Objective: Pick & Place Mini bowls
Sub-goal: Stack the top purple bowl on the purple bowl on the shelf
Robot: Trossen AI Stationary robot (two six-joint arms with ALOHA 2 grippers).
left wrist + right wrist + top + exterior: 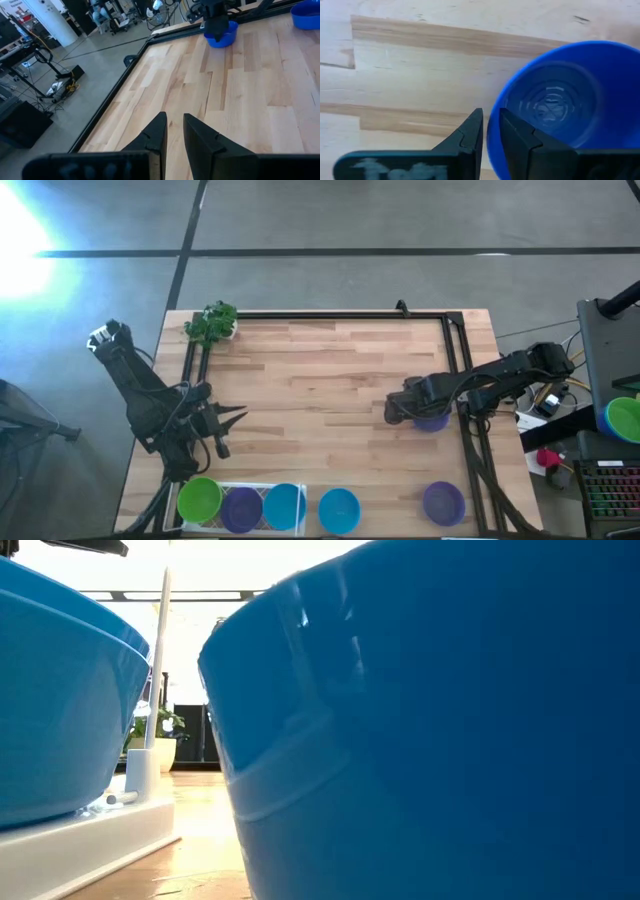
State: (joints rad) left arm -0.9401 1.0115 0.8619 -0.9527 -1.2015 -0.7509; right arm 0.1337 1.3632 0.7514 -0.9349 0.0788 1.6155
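A purple-blue mini bowl point(433, 421) sits right of the table's middle, with my right gripper point(404, 412) slightly open around its rim from above. It shows too in the right wrist view, as the bowl point(555, 105), and far off in the left wrist view, as the bowl point(220, 38). My left gripper point(238, 420) hangs over the table's left part, its fingers point(155, 132) a small gap apart with nothing between them. Green, purple and blue bowls sit in the white tray point(222, 488) at the near edge. A blue bowl point(338, 510) and a purple bowl point(443, 502) rest on the wood beside it. My right gripper straddles the bowl's rim point(499, 107) on the side toward the table's left, one finger inside the bowl and one outside. The fingers point down from above. The bowl stays upright, mouth up; whether its base is on the wood I cannot tell.
A leafy toy plant point(211, 323) stands at the far left corner. A black frame point(330, 315) runs along the far and side edges. Two blue bowls point(430, 720) right before the low camera block most of that view. Bare wood lies between the two grippers.
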